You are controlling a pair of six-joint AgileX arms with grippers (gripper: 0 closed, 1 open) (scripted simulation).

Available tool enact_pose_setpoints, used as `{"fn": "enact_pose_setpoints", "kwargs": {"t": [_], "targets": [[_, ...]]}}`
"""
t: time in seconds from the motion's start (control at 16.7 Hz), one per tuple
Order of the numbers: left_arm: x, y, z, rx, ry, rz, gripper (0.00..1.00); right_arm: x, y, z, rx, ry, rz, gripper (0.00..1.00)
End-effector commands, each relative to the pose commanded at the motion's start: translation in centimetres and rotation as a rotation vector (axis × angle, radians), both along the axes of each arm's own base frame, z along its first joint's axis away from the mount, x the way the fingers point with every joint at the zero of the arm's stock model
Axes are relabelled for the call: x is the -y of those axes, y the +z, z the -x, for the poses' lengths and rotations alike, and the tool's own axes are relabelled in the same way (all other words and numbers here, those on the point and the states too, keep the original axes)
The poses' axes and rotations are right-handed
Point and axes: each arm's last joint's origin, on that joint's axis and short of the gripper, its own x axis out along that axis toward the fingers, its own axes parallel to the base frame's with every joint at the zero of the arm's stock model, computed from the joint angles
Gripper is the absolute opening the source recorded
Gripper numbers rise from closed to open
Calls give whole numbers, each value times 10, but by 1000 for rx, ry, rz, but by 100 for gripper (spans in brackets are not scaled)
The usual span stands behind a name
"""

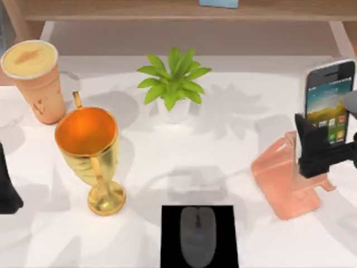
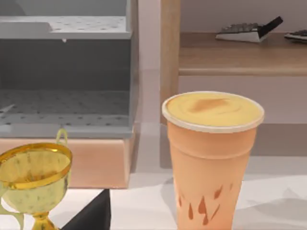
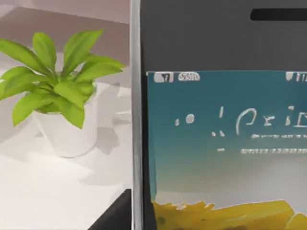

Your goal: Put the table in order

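The white table (image 1: 234,139) carries several items. A smartphone (image 1: 329,95) with a lit screen stands upright at the right, just above a pink phone stand (image 1: 279,178). My right gripper (image 1: 328,142) is shut on the phone's lower sides. The phone's screen (image 3: 220,134) shows up close in the right wrist view. My left gripper (image 1: 6,187) is parked at the table's left edge, near a golden trophy cup (image 1: 92,151).
An orange drink cup (image 1: 33,78) stands at the back left, and a potted green plant (image 1: 173,84) at the back centre. A grey mouse (image 1: 197,234) lies on a black pad (image 1: 170,223) at the front. A wooden shelf (image 1: 167,8) runs along the back.
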Motion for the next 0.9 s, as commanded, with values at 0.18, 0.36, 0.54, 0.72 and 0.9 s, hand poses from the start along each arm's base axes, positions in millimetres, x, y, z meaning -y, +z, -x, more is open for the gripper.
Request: {"fn": "enact_pose_setpoints", "kwargs": {"t": [0.18, 0.36, 0.54, 0.72, 0.9], "targets": [[0, 0, 0, 0, 0, 0, 100, -1, -23, 0, -73, 22, 46, 0], [0, 0, 0, 0, 0, 0, 100, -1, -23, 0, -73, 22, 46, 0], [0, 0, 0, 0, 0, 0, 100, -1, -23, 0, -73, 22, 46, 15], [0, 0, 0, 0, 0, 0, 100, -1, -23, 0, -73, 22, 46, 38], [0, 0, 0, 0, 0, 0, 100, -1, -23, 0, -73, 22, 46, 60]]}}
